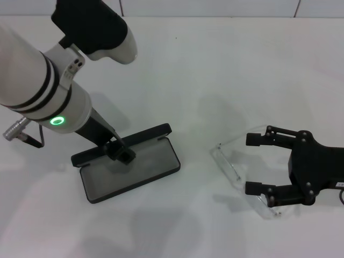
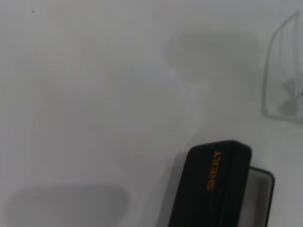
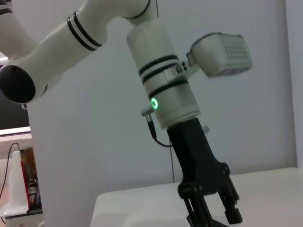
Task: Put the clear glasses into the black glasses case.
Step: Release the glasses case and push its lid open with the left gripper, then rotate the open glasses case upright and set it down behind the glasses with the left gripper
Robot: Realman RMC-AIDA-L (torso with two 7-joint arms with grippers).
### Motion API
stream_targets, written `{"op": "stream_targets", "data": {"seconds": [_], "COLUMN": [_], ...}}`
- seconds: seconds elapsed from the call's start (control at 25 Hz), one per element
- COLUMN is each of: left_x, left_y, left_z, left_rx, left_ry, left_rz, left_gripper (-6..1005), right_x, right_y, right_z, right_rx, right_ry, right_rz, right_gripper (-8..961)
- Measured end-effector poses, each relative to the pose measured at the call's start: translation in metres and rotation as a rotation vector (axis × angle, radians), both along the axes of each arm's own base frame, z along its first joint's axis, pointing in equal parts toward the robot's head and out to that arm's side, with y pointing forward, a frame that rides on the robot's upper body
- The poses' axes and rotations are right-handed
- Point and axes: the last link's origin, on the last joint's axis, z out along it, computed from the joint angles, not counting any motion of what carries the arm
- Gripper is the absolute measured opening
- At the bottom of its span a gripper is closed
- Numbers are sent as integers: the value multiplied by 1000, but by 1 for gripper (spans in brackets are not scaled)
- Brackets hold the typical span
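The black glasses case [image 1: 141,171] lies open at the left of the white table, grey lining up and lid raised along its far edge. My left gripper [image 1: 119,152] reaches down onto that lid and is part open; it also shows in the right wrist view as the left gripper [image 3: 213,215]. The case's lid [image 2: 215,189] carries orange lettering. The clear glasses [image 1: 227,163] rest on the table to the right, arms spread toward my right gripper [image 1: 248,164]. That gripper is open, its fingers hovering well above the glasses. The glasses [image 2: 279,71] appear faintly in the left wrist view.
The white table [image 1: 215,64] runs to a tiled wall at the back. A grey connector and cable [image 1: 21,131] hang off the left arm's wrist. A gap of bare table separates the case from the glasses.
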Motion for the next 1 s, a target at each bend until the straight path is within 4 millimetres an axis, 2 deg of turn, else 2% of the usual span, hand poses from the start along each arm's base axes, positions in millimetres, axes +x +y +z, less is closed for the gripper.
{"op": "stream_targets", "data": {"seconds": [0.6,1.0], "left_x": [-18,-19], "left_y": [10,10], "left_z": [-11,-17], "left_rx": [11,23], "left_ry": [64,106], "left_rz": [16,-22], "left_gripper": [604,570], "right_x": [-2,-2], "right_y": [-7,-9], "right_z": [-3,-4], "right_rx": [-23,-26], "right_ry": [28,34], "right_rz": [6,3], "right_gripper": [871,871]}}
